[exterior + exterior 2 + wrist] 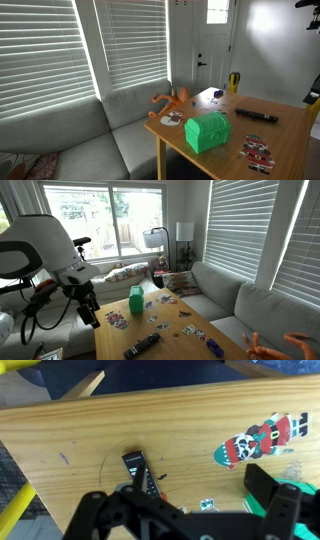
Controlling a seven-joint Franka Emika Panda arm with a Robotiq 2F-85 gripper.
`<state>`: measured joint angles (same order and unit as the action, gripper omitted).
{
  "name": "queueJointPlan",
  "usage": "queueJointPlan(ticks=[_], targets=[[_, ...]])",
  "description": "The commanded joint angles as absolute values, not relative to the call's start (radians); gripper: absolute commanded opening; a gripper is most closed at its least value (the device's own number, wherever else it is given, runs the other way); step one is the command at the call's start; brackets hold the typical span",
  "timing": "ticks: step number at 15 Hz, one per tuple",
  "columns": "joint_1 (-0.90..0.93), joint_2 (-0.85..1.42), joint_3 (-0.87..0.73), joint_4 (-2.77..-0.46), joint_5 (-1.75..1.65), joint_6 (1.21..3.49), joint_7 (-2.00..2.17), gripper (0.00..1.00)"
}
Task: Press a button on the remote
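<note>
Wooden table (290,130) set against a grey sofa (70,130) under shuttered blinds. The tabletop carries most objects of the scene.

Franka arm (45,245), at the table's end, hangs its gripper (88,312) above the tabletop and apart from the target. This looks like an approach pose, not contact.

Green chest (207,132), standing closed at the table's edge and well apart from the target, so it should not obstruct a descent.

The remote (257,116), a slim black bar, lies flat on bare wood towards one end of the table. In an exterior view (142,345) it sits near the table edge closest to the camera. In the wrist view (138,468) it runs under the claw and its near end is hidden. Lying flat, it should take a downward press without tipping. Its buttons are too small to make out.

Claw fingers (268,488) are spread wide and released, holding nothing. Pressing probably calls for one fingertip lowered onto the keys, or the fingers closed to form a single tip.

Flat red-white-black patterned items (262,438) lie scattered beside the remote — near it, but not touching it.
</note>
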<state>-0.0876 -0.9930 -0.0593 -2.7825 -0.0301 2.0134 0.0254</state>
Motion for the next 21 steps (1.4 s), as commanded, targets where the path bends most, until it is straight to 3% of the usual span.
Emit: queueJointPlan(ticks=[1, 8, 18, 20, 21], targets=[[-0.089, -0.991, -0.058, -2.78, -0.028, 2.011, 0.024, 1.0], [-0.089, -0.988, -0.058, -2.78, -0.028, 2.011, 0.024, 1.0], [-0.145, -0.644, -0.15, -2.586, -0.244, 2.042, -0.166, 1.0], [-0.138, -0.593, -0.172, -2.564, -0.255, 2.074, -0.212, 0.86], [-0.135, -0.566, -0.188, -2.554, -0.247, 2.096, -0.236, 0.69]])
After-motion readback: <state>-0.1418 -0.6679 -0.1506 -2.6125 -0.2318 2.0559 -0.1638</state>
